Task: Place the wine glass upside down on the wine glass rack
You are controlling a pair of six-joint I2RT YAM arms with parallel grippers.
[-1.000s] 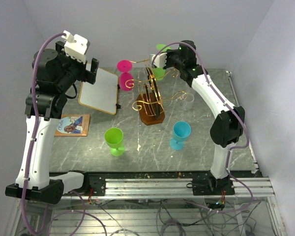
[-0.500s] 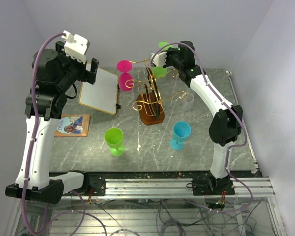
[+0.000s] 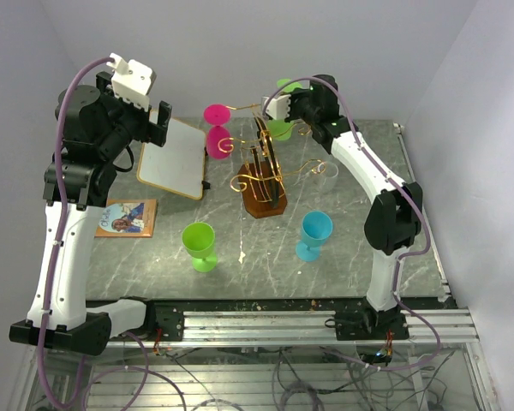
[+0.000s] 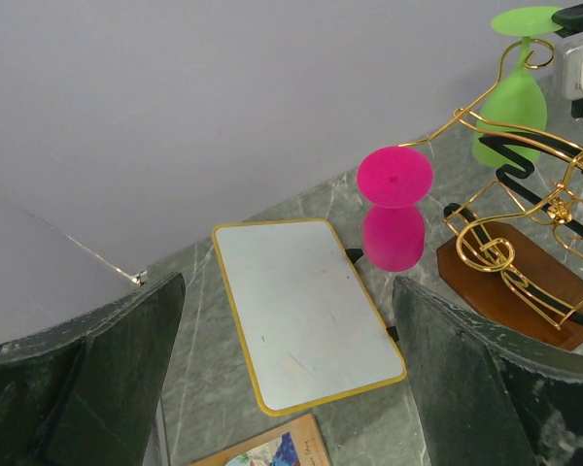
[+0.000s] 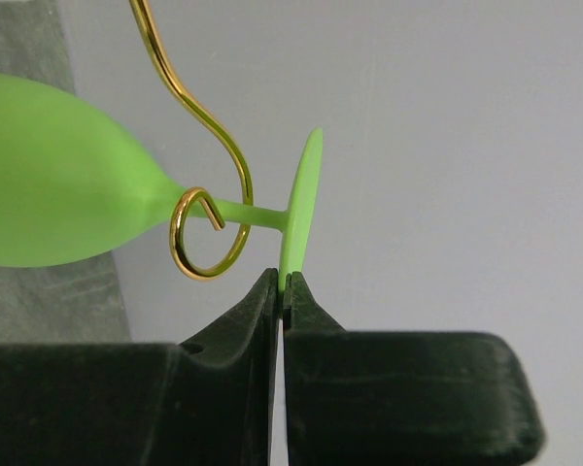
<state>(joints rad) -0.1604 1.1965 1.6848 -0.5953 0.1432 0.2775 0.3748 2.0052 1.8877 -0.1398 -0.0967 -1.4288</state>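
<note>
The green wine glass [image 3: 279,128] hangs upside down at the back of the gold wine glass rack [image 3: 261,171]. Its stem sits inside a curled scroll end [image 5: 209,233] of one arm, with the bowl [image 5: 58,184] on one side and the foot [image 5: 301,204] on the other. My right gripper [image 5: 284,282] is shut on the edge of that foot, high behind the rack [image 4: 515,223]. My left gripper [image 4: 287,283] is open and holds nothing, raised above the whiteboard at the left.
A pink glass [image 3: 217,128] hangs upside down on the rack's left arm. A yellow-framed whiteboard [image 3: 173,158] and a picture card [image 3: 127,217] lie at the left. A green glass [image 3: 200,246] and a blue glass [image 3: 313,235] stand in front, with a clear glass [image 3: 325,171] at the right.
My right gripper has shifted slightly with the green glass at the rack's scroll. The left arm has not moved.
</note>
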